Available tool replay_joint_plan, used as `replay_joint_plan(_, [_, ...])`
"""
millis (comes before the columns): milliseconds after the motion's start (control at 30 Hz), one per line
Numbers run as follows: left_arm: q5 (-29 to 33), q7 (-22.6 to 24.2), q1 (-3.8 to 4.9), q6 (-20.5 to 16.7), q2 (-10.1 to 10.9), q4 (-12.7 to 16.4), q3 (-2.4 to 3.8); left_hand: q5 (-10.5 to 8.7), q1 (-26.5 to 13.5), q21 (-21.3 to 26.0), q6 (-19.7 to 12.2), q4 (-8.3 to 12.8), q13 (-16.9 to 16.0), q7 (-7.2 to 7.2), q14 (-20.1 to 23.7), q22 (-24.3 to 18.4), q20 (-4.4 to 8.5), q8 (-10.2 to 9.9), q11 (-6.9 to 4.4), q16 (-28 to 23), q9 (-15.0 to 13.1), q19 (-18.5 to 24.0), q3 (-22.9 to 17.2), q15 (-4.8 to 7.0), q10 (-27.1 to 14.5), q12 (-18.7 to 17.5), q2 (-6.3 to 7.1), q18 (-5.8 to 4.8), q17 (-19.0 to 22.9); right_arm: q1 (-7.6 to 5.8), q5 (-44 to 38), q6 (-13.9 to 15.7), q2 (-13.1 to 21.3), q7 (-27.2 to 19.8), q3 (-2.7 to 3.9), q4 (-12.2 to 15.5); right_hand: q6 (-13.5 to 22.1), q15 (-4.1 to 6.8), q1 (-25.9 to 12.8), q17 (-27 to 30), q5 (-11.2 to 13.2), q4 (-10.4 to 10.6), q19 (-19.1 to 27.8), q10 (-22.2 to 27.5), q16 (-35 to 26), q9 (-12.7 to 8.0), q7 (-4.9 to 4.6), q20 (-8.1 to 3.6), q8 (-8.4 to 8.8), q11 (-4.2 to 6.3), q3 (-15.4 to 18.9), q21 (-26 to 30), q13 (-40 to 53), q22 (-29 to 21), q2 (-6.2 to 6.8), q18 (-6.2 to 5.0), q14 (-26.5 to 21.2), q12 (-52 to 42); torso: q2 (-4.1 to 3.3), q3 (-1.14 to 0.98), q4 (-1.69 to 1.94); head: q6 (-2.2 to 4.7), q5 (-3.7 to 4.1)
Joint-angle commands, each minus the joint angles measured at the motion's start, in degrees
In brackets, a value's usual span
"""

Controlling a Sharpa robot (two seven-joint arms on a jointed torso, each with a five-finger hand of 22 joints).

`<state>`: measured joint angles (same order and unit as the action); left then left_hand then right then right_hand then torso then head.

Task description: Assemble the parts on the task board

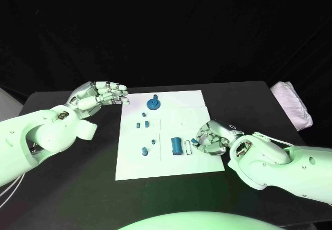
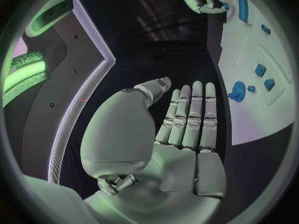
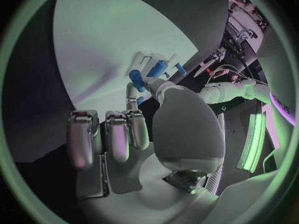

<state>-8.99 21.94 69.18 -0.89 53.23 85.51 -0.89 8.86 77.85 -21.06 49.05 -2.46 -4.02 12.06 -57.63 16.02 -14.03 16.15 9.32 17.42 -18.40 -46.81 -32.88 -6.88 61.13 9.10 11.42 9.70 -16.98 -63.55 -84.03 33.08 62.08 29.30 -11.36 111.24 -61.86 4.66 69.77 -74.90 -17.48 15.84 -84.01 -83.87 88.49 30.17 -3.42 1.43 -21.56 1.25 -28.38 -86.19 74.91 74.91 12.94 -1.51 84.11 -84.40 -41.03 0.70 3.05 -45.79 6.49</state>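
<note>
Fingers (image 1: 205,136) over white task board (image 1: 197,103)

My head camera looks down on the bench (image 1: 83,191); both wrist cameras sit close behind their hands, sharing the task board (image 1: 166,163).

Left hand (image 1: 99,97) open-fingered, raised; right hand (image 1: 210,137) curled, fingers pinched

The right hand (image 1: 209,137) covers the near right edge of the task board (image 1: 131,165), hiding whatever lies under its fingers. In the right wrist view, a small blue part (image 3: 136,78) sits at the fingertips, pinched between them. The small parts (image 1: 141,125) at the board's middle are too small to identify. A white cloth (image 1: 294,108) lies beside the table's right edge.
</note>
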Motion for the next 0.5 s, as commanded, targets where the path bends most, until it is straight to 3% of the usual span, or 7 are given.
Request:
replay_joint_plan(33, [0.0,0.6,0.01,0.6,0.0,0.3,0.04,0.15,-0.1,0.2,-0.1,-0.2,-0.1,-0.07,0.4,-0.1,0.05,-0.2,-0.28,0.2,0.0,-0.4,0.1,0.04,-0.1,-0.1,-0.22,0.71,-0.1,0.1,6.2,-0.5,-1.0,-1.2,0.0,-0.8,-1.0,0.53,-1.3,-12.1,0.9,0.4,-5.1,-4.3,0.2,0.3,1.09,-0.35,-0.49,0.51,-0.1,-0.2,12.8,14.2,-0.26,0.83,5.3,-1.0,0.04,-0.01,0.0,-0.1,-0.03])
replay_joint_plan(200, [0.0,0.5,0.01,0.6,0.1,0.3,0.04,0.15,-0.1,0.2,-0.1,-0.2,-0.1,-0.07,0.4,-0.1,0.05,-0.2,-0.28,0.2,0.0,-0.4,0.1,0.04,-0.1,-0.1,-0.22,0.71,-0.1,0.33,8.2,-1.8,-2.5,-1.2,0.0,-1.8,-1.2,0.59,-2.7,-12.6,1.1,0.5,-5.2,-4.6,0.4,0.4,1.14,-0.42,-0.69,0.57,0.0,-0.4,13.1,14.2,-0.52,0.87,5.4,-1.5,0.01,-0.06,-0.03,-0.14,0.01])
replay_joint_plan(267, [0.0,0.5,0.01,0.6,0.1,0.3,0.04,0.15,-0.1,0.2,-0.1,-0.2,-0.1,-0.07,0.4,-0.1,0.05,-0.2,-0.28,0.2,0.0,-0.4,0.1,0.04,-0.1,-0.1,-0.22,0.71,-0.1,0.47,8.7,-2.4,-3.1,-1.0,0.0,-2.2,-1.5,0.65,-4.1,-12.9,-1.6,0.4,-5.2,-4.7,0.5,0.6,1.23,-0.5,-0.95,0.64,0.6,-0.4,13.2,14.3,-0.58,0.88,5.4,-1.9,0.0,-0.04,-0.02,-0.16,0.02])
replay_joint_plan(500, [0.0,0.5,0.01,0.7,0.2,0.4,0.04,0.15,-0.1,0.2,-0.1,-0.2,-0.1,-0.07,0.4,-0.1,0.05,-0.2,-0.28,0.2,0.0,-0.4,0.1,0.04,-0.1,-0.1,-0.22,0.71,-0.1,0.78,8.8,-2.8,-4.7,0.5,0.0,-3.8,-1.6,0.67,-4.5,-13.3,-1.9,0.5,-5.2,-4.8,0.7,0.6,1.27,-0.52,-1.04,0.66,0.8,-0.5,13.4,14.3,-0.76,0.89,5.5,-2.1,-0.03,-0.11,-0.01,-0.22,-0.01])
